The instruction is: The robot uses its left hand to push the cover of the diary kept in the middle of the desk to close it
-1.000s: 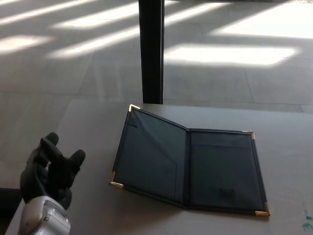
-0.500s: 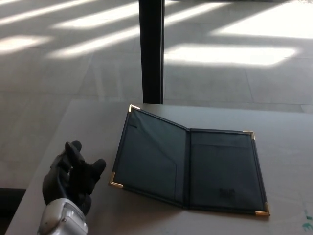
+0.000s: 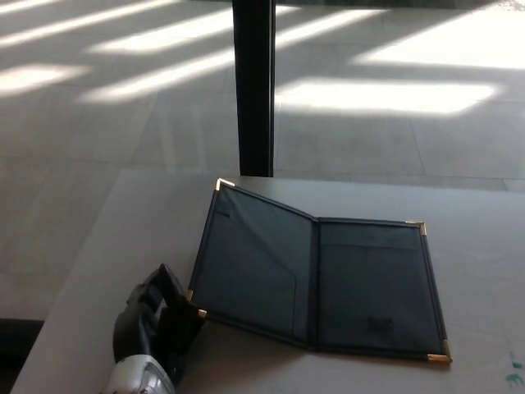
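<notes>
A dark diary (image 3: 316,275) with gold corner caps lies open in the middle of the grey desk (image 3: 148,222). Its left cover (image 3: 246,263) is tilted up a little off the desk; the right half lies flat. My left hand (image 3: 157,324) is at the desk's near left, its black fingers (image 3: 182,316) apart and reaching the cover's near-left gold corner (image 3: 197,312). It holds nothing. I cannot tell whether the fingertips touch the cover. My right hand does not show.
A black post (image 3: 253,86) stands behind the desk's far edge, just beyond the diary. Sunlit floor (image 3: 385,90) lies beyond. The desk's left edge runs close beside my left hand. A small green mark (image 3: 515,379) shows at the desk's near right.
My left hand has moved right and a little back across the desk, from the left edge up to the diary's near-left corner. The diary has not moved.
</notes>
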